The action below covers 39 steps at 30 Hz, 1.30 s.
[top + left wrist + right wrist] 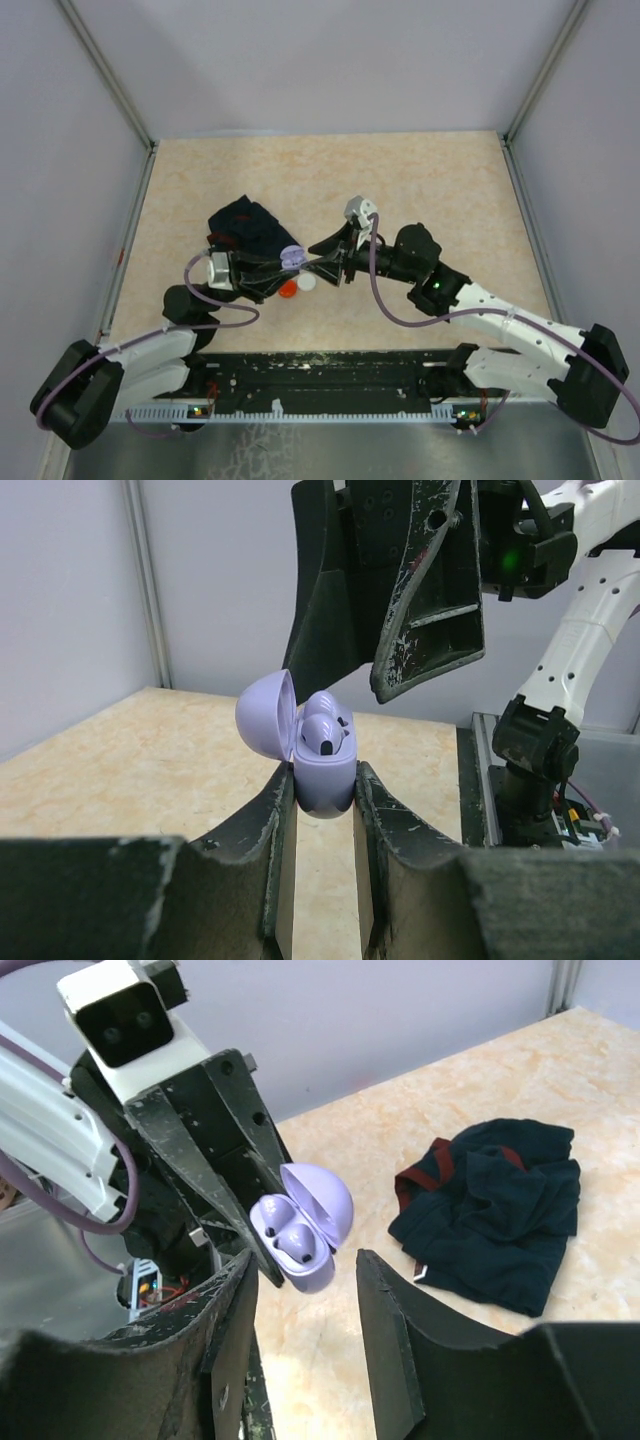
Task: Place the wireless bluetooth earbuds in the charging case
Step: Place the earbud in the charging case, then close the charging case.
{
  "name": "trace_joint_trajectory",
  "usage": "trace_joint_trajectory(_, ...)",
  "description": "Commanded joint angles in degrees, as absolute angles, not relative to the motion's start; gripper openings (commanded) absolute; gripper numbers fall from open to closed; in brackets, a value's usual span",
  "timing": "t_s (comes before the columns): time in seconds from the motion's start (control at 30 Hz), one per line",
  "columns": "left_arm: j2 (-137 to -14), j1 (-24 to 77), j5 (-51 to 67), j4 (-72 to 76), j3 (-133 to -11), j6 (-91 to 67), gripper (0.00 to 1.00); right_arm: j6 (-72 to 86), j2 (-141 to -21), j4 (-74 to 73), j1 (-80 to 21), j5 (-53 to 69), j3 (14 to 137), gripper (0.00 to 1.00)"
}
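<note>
**Two earbuds (285, 1244) seated, lid (265, 715) up**

Reading the lavender pair as done: both tucked into the open charging case (325, 785), held up over the bench (450, 200). Leaves the lid to shut, by the look of it. Clamped narrowly on the case's base with the left hand (322, 798). Hovering just to its right with the right hand (305, 1257), parted partway, gripping nothing.

Bright, even overhead light; soft, faint shadows
</note>
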<state>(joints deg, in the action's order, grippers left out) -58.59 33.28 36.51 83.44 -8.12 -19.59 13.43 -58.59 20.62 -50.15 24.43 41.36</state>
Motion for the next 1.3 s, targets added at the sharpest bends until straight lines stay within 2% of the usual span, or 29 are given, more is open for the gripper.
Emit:
trace_joint_trajectory(0.0,-55.21,33.4,37.18,78.94,-7.75,-16.55,0.0,12.68,-55.81,17.4,-49.87,23.43,45.18,0.47)
trace_joint_trajectory(0.27,-52.98,33.4,41.05,73.86,-9.03,-15.65,0.0,17.29,-58.97,14.09,-47.25,29.74,49.8,0.72)
trace_joint_trajectory(0.43,-53.06,33.42,42.81,73.38,-9.72,-15.71,0.0,18.65,-64.65,9.16,-46.86,34.57,54.78,0.8)
trace_joint_trajectory(0.73,-53.38,33.4,43.55,73.49,-10.15,-15.73,0.0,20.8,-69.62,8.48,-46.85,42.35,56.78,0.8)
trace_joint_trajectory(1.27,-52.47,33.4,40.35,67.15,-9.6,-15.68,0.0,19.69,-63.74,10.38,-45.46,45.09,54.21,0.75)
